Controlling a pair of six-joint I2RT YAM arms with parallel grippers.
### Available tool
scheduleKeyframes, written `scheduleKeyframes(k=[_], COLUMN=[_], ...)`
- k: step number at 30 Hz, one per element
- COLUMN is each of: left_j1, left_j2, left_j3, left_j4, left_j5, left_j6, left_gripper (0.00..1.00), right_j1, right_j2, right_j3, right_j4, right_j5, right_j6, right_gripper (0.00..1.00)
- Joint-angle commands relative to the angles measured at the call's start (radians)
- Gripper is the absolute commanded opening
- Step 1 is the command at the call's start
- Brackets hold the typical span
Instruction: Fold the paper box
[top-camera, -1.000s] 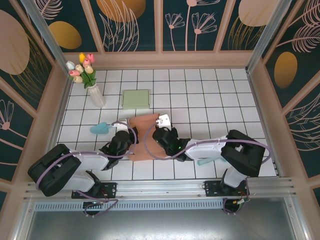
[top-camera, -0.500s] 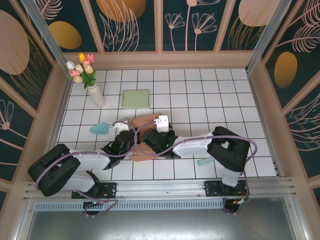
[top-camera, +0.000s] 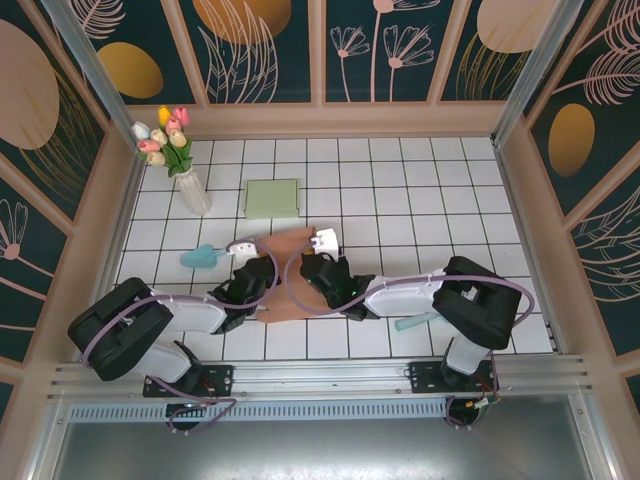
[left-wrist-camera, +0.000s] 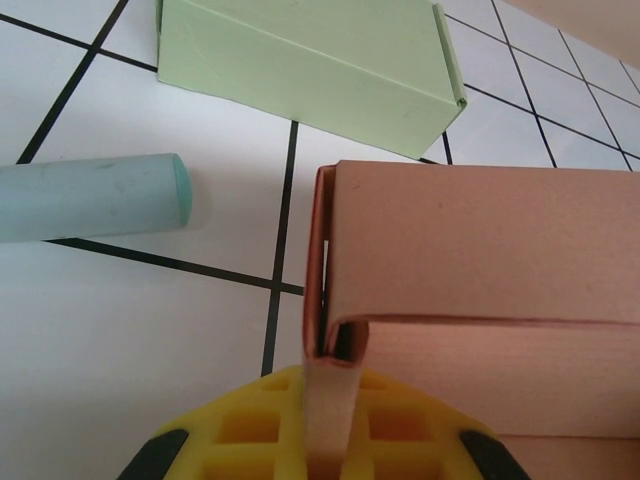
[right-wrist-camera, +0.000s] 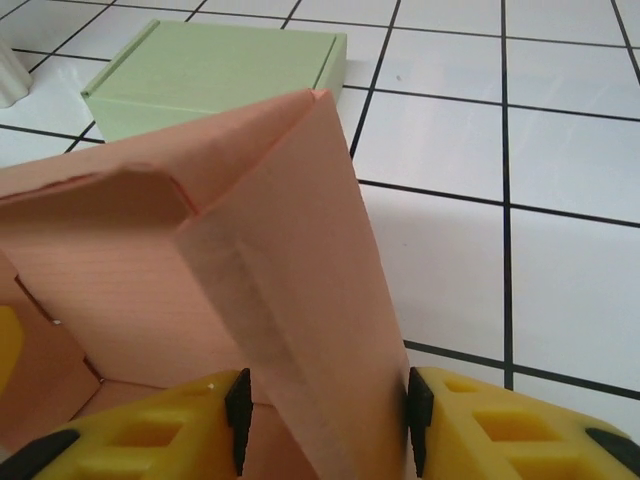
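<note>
The brown paper box (top-camera: 292, 246) lies half-formed on the tiles between my two grippers. My left gripper (top-camera: 262, 274) is at its left side. In the left wrist view the left gripper (left-wrist-camera: 330, 385) is shut on a thin upright wall at the box's (left-wrist-camera: 480, 260) left corner. My right gripper (top-camera: 308, 268) is at the box's right side. In the right wrist view a raised, leaning side wall (right-wrist-camera: 310, 280) of the box (right-wrist-camera: 120, 260) passes between the right gripper's (right-wrist-camera: 325, 410) jaws, which stand open on either side of it.
A closed green box (top-camera: 271, 197) (left-wrist-camera: 310, 70) (right-wrist-camera: 220, 70) lies just beyond the brown one. A teal tool (top-camera: 200, 257) (left-wrist-camera: 90, 195) rests left of it, another teal piece (top-camera: 410, 322) by the right arm. A vase of tulips (top-camera: 185, 180) stands at the back left.
The right gripper's jaws have spread apart around the side wall. The right arm reached left over the box, then drew back to the right. The left gripper kept its hold.
</note>
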Motion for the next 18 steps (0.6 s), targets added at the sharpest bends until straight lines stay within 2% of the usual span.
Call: scheduleKeyframes(k=[1, 10, 15, 18], left_j1=[0.003, 0.004, 0.003, 0.004], left_j2=[0.024, 0.029, 0.035, 0.033], left_j3=[0.029, 0.029, 0.029, 0.032], left_j4=[0.015, 0.012, 0.015, 0.012], left_j5=[0.002, 0.001, -0.001, -0.004], left_j6=[-0.022, -0.010, -0.010, -0.009], left_gripper=[0.00, 0.00, 0.00, 0.00], right_j1=[0.002, -0.011, -0.011, -0.010], right_j2=[-0.012, 0.026, 0.083, 0.096], right_j3=[0.016, 0.073, 0.154, 0.161], right_j4=[0.000, -0.022, -0.180, -0.218], right_j5=[0.036, 0.161, 0.343, 0.397], right_j6=[-0.039, -0.088, -0.011, 0.015], right_gripper=[0.45, 0.31, 0.17, 0.10])
